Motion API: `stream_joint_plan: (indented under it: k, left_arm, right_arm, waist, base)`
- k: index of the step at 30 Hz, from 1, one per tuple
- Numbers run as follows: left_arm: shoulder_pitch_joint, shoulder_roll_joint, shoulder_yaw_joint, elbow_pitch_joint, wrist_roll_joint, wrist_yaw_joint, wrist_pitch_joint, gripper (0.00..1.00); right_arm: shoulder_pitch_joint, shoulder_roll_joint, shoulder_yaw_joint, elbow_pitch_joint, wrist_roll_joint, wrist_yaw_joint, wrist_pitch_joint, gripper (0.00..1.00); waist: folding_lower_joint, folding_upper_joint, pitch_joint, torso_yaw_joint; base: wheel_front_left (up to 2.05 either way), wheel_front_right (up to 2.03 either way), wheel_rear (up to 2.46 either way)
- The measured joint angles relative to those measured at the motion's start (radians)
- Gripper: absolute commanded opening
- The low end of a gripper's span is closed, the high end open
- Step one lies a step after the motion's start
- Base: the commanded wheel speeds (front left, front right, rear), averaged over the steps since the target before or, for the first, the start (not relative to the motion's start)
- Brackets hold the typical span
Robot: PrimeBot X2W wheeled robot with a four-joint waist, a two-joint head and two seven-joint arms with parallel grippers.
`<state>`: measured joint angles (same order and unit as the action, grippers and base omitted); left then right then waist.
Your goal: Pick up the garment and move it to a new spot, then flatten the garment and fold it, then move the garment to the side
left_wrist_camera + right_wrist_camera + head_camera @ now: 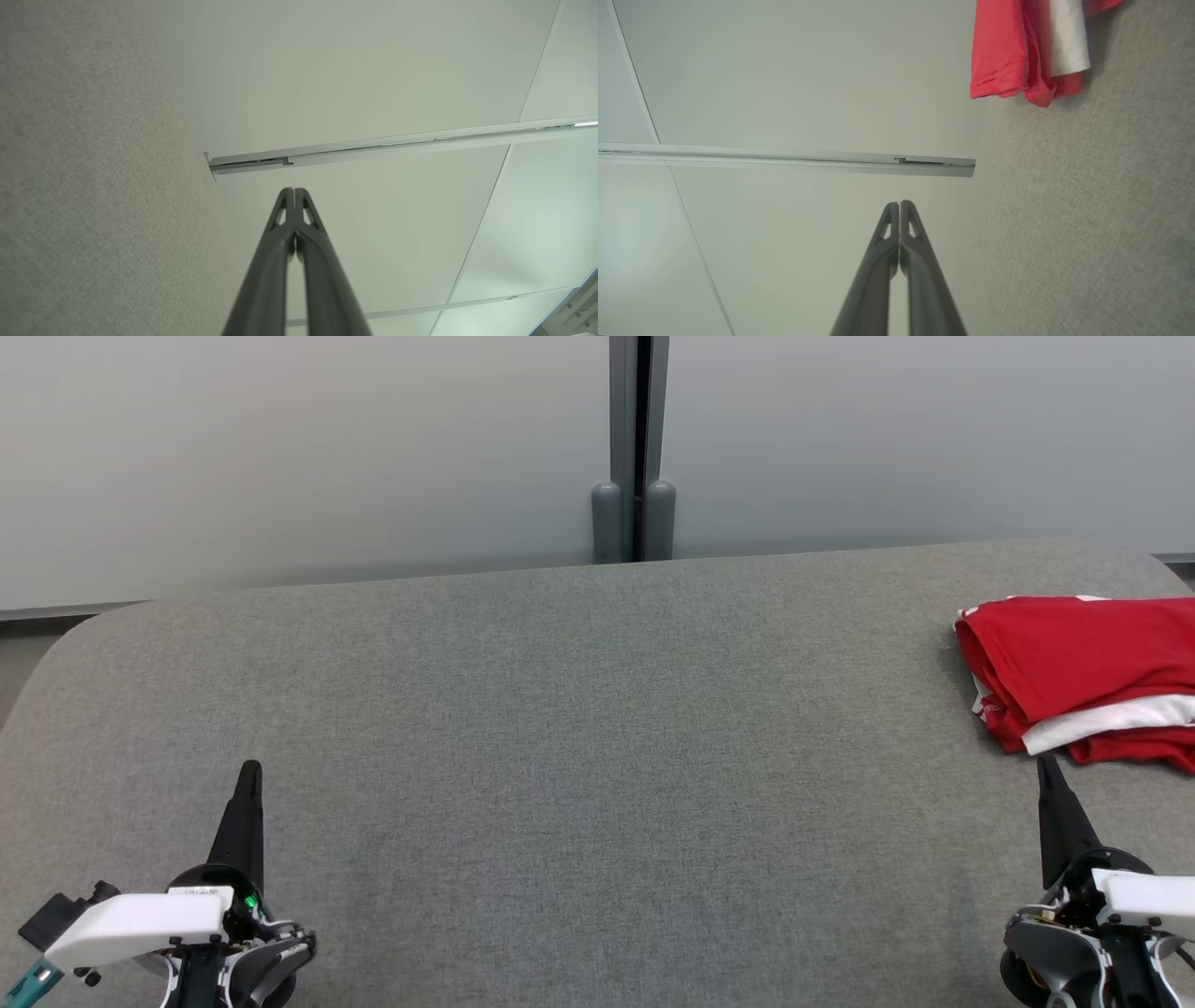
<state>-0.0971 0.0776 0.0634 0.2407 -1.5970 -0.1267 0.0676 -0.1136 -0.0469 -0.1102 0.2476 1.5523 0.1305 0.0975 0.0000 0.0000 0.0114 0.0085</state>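
Note:
The garment (1083, 672) is red with a white band, folded into a compact stack at the right edge of the grey fabric surface (579, 728). Its corner also shows in the right wrist view as the garment (1017, 51) at the top. My right gripper (1046, 765) is shut and holds nothing, its tip just below the garment's near edge. In the right wrist view the right gripper (899, 204) has its fingers pressed together. My left gripper (250, 767) stands shut and empty at the lower left, far from the garment. Its fingers meet at the tip of the left gripper (294, 190).
A pale wall with a grey vertical post (638, 448) runs behind the surface. The surface has rounded far corners and its right part is cut off by the frame. A pale rail (397, 144) crosses the wall in the left wrist view.

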Motion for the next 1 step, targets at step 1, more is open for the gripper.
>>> stream_joint_plan:
  k: [1]
  left_arm:
    - [0.0,0.0,0.001,0.0,-0.006,0.0,0.003,0.0]
  right_arm:
    - [0.001,0.0,-0.001,0.0,0.008,0.0,0.004,0.0]
  waist:
    - [0.0,0.0,-0.001,-0.001]
  base:
    - [0.0,0.0,0.0]
